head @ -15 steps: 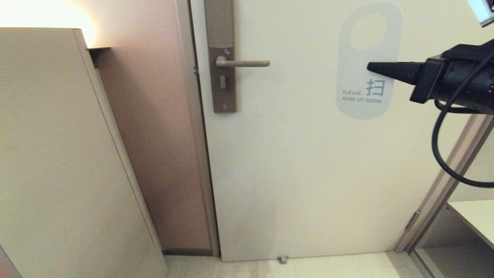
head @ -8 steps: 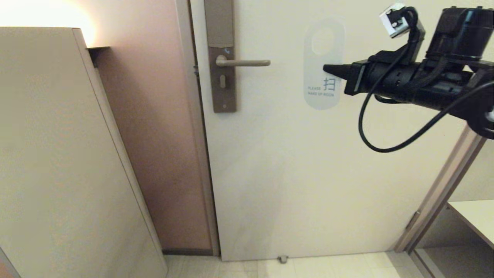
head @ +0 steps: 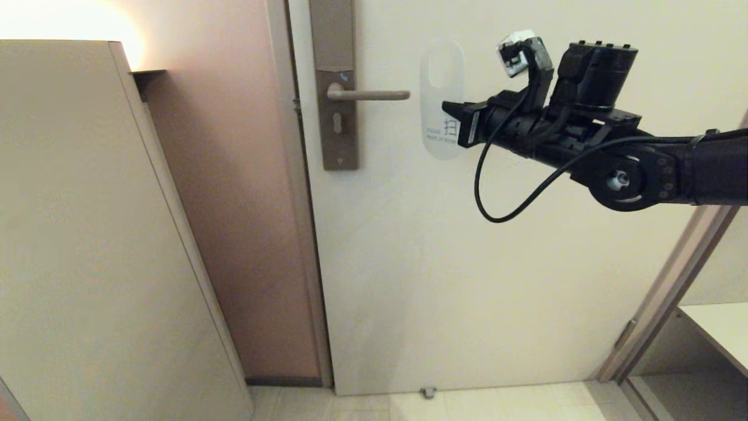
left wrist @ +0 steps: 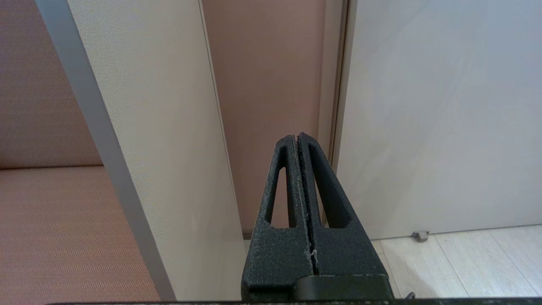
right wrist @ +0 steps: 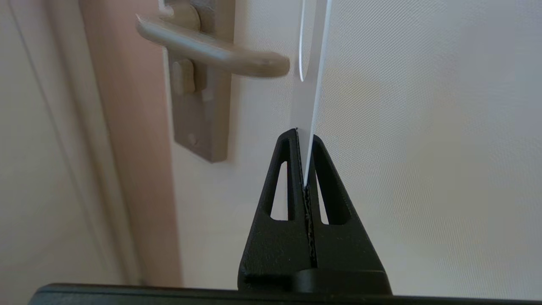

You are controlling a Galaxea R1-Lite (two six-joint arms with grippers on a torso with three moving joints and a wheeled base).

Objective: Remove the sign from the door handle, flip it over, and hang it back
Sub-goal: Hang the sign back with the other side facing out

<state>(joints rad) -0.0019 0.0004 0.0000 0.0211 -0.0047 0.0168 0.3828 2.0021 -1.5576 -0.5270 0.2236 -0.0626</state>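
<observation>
Right gripper [head: 449,108] pinches sign [head: 442,88] by lower half, white face out, hole level with door handle [head: 368,95] tip, just beside, ready for rehanging. Left gripper [left wrist: 301,140] parked, jaws pressed together.

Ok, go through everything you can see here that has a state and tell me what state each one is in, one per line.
sign: off the handle, held upright near the lever's tip, white side with blue text facing the head camera.
door handle: level, bare, nothing hanging on it.
right gripper: shut on the sign's edge.
left gripper: shut, empty, well above the floor.
door: closed.
</observation>
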